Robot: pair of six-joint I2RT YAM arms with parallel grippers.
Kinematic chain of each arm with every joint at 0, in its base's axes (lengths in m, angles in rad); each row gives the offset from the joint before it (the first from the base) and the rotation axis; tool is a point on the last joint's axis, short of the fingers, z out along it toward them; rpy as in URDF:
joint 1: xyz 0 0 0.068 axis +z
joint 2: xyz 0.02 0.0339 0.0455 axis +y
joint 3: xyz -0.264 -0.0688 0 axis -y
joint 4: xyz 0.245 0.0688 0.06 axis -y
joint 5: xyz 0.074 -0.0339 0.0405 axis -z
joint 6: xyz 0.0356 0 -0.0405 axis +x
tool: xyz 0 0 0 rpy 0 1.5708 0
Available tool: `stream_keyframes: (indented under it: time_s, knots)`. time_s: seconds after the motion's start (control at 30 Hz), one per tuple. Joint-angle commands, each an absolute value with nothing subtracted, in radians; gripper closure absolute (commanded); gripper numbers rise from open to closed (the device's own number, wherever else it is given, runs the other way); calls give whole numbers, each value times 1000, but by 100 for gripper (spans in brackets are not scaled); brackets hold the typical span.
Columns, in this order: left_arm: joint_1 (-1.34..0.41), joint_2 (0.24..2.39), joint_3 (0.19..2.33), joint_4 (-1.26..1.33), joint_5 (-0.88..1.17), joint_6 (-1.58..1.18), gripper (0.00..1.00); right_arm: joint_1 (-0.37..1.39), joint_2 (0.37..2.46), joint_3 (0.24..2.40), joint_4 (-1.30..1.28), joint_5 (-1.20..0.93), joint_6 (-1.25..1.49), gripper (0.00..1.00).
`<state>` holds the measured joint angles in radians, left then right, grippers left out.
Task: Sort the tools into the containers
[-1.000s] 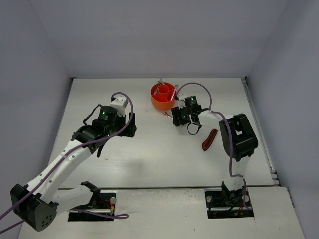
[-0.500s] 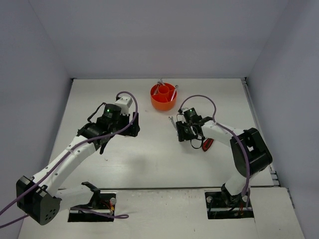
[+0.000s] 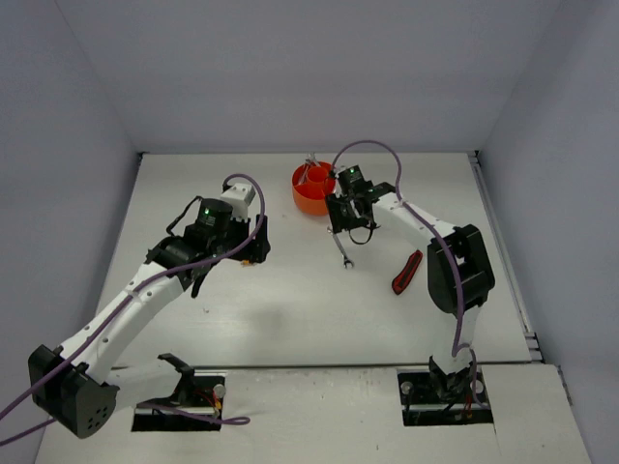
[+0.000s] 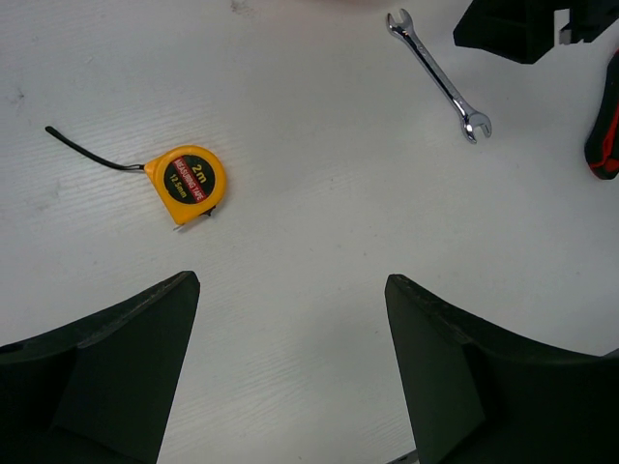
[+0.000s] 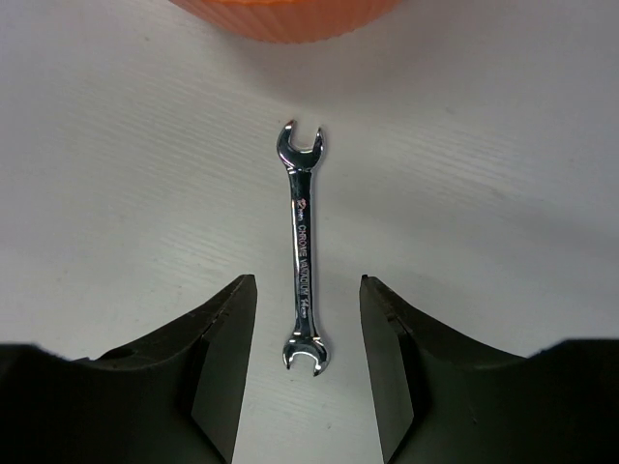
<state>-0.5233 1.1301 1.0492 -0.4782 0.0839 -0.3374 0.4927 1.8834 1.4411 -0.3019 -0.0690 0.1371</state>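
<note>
R gripper (image 5: 306, 290) open, nothing held; wrench (image 5: 302, 259) flat on desk (image 5: 503, 145), seen btwn its fingers, near orange tub (image 5: 290, 19). L gripper (image 4: 290, 314) open, empty; tape measure (image 4: 193, 184) on desk ahead. Utility knife (image 3: 406, 272) apart, right side.

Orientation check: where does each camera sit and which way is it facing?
Top external: above and behind the robot, looking down on the table; left arm and right arm show.
Left wrist: on the left arm, facing down at the tape measure; open left hand at the bottom.
Right wrist: on the right arm, facing down; open right hand flanks a wrench; orange tub at top edge.
Shared: that wrench shows in all three.
</note>
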Motion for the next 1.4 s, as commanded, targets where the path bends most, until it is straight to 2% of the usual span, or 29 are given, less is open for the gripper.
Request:
stream_keyframes:
  time_s: [0.0,0.37,0.87,1.13,1.37]
  knots:
    - [-517,1077,1093,-481,68,-326,25,502,1971,1527,-408,-83,112,56]
    - [-515,1018,1052,-519,44,-349,25,508,2088,1618,-450,-84,104,56]
    - [-514,1011,1037,-528,46,-356,25,525,2149,1617,-471,-18,107,57]
    - [-515,1003,1035,-535,40,-353,25,518,2178,1582,-485,-83,104,62]
    - [-515,994,1035,-538,40,-353,25,509,2217,1578,-545,-69,101,75]
